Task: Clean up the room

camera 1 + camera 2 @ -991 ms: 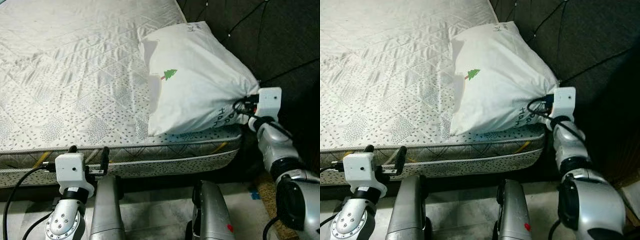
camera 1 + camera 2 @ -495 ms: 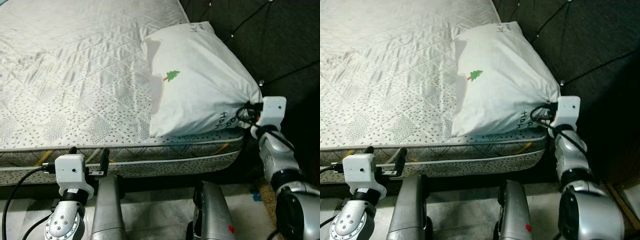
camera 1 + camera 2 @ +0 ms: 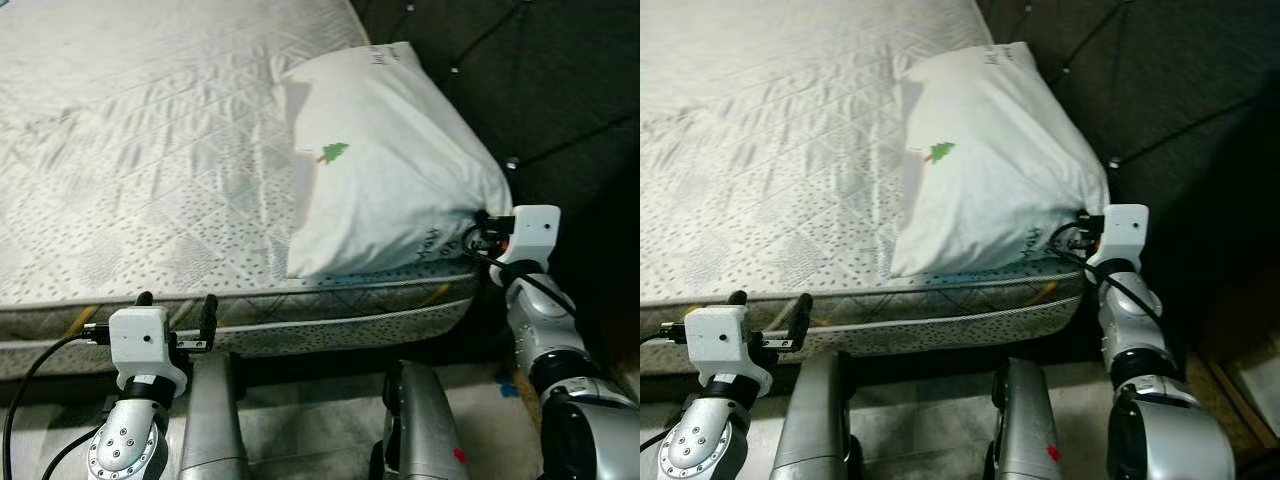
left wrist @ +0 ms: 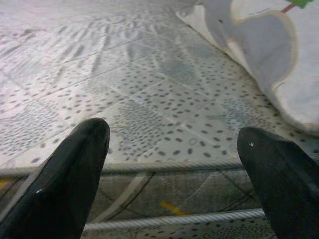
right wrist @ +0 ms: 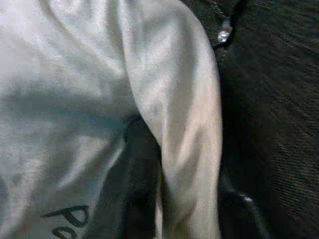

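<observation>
Mattress takes up most of the scene, quilted, bare. Pillow, white with a small green tree print, lies on its right end against the dark tufted headboard. My right gripper is clamped on the pillow's near right corner, fabric bunched around the fingers. My left gripper hangs with fingers spread, holding nothing, at the mattress's front edge.

Bare quilted bed with speckled grey pattern, white pillow with a small green tree print lying at its corner, beside the dark padded headboard
</observation>
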You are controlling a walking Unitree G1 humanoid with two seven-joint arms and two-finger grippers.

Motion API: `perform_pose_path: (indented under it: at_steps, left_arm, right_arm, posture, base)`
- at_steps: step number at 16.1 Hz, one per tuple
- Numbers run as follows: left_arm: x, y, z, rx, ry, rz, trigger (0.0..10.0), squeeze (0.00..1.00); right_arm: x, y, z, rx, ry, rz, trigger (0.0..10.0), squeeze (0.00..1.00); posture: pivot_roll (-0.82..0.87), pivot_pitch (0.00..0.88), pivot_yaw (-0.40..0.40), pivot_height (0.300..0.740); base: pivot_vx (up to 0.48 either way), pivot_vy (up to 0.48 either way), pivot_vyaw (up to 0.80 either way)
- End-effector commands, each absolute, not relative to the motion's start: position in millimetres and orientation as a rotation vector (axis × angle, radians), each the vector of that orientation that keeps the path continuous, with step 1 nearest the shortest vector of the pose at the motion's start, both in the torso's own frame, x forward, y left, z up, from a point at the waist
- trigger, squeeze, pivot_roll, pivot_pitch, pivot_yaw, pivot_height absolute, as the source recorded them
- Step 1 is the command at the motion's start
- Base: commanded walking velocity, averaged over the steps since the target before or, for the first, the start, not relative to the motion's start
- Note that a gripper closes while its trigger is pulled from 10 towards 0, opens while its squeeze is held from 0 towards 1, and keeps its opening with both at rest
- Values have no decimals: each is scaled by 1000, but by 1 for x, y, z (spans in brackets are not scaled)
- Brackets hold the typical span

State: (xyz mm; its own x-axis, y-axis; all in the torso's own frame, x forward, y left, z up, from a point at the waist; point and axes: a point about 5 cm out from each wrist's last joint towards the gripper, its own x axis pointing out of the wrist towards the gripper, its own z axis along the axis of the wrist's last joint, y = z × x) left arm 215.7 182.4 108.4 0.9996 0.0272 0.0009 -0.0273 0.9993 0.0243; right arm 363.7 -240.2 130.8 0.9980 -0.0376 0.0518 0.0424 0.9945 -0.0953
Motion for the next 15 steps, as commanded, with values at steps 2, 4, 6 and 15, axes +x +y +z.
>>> perform_pose_path:
  at_steps: [2, 4, 6, 15]
  left_arm:
    - [214, 182, 107, 16, 9, 25, 10000, 0]
    - [215, 182, 106, 14, 8, 29, 10000, 0]
    - [214, 182, 106, 12, 6, 31, 10000, 0]
    - [229, 181, 106, 6, -10, 8, 10000, 0]
  right_arm:
    - [367, -238, 142, -130, -99, -42, 10000, 1000]
    - [370, -237, 152, -142, -138, -52, 10000, 1000]
    - [372, -237, 163, -141, -197, -68, 10000, 1000]
    - [376, -207, 186, -37, -311, 41, 10000, 1000]
  posture:
    - [75, 148, -33, 508]
    - [72, 145, -40, 508]
    - [72, 145, -40, 508]
    - [42, 89, -26, 508]
  base:
    - [0, 0, 0]
    - [0, 0, 0]
    - [0, 0, 0]
    - [0, 0, 0]
